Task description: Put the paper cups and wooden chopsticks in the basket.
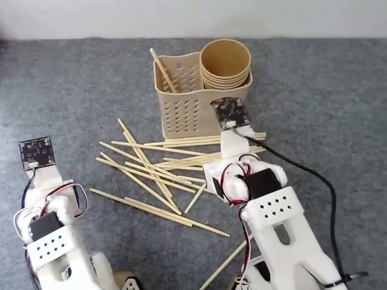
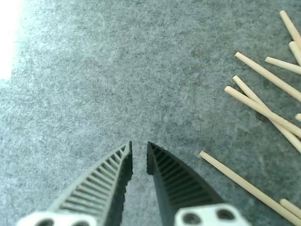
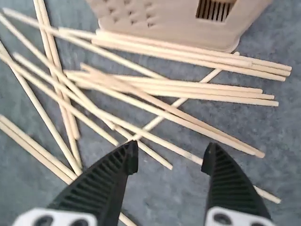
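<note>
Cups [image 1: 225, 60]: nested stack standing upright in basket [image 1: 184, 115], right half. One chopstick [image 1: 162, 69] leans in basket's left half, tip poking over far rim. The other chopsticks [image 1: 148, 172] lie loose on grey mat [image 1: 332, 90], a crisscross pile just near of basket, spreading left and nearer; a few lie side by side along basket's near wall. One more stick [image 1: 225, 264] lies apart, by the right arm's base.

R gripper [image 3: 170, 157]: fingers part open, nothing between them, hanging over the pile's right part w/ sticks [image 3: 164, 87] crossing below and basket base [image 3: 178, 19] just beyond. R arm [image 1: 254, 187] sits centre-right, wrist near basket's near wall.

L gripper [image 2: 139, 148]: fingers all but pressed together, slim gap, holding nothing, above bare mat. Stick ends [image 2: 263, 110] off to its right. L arm [image 1: 45, 205] is near-left, well apart from basket.
</note>
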Motion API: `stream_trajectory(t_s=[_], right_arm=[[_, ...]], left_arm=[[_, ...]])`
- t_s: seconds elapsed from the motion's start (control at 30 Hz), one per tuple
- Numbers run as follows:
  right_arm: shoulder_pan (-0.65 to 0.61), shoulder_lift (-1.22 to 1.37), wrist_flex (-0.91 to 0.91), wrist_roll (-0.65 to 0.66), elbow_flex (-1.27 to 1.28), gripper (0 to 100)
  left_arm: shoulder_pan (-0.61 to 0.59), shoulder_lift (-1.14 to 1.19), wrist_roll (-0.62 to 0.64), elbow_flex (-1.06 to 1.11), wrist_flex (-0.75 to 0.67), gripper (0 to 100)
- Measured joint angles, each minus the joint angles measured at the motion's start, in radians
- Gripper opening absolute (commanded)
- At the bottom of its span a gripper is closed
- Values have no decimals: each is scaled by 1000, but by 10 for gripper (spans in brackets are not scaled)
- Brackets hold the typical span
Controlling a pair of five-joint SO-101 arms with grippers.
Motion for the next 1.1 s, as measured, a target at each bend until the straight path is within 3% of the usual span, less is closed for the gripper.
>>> stream_trajectory(t_s=[0.27,0.57,0.83,1.1], right_arm=[[-3,35,-14,238,25,237],[-14,344,-41,388,-14,238],[-97,465,-133,425,-66,350],[-114,572,-204,427,-118,319]], left_arm=[[0,0,0,0,0,59],[0,0,0,0,0,59],[0,0,0,0,0,59],[38,0,2,15,0,59]])
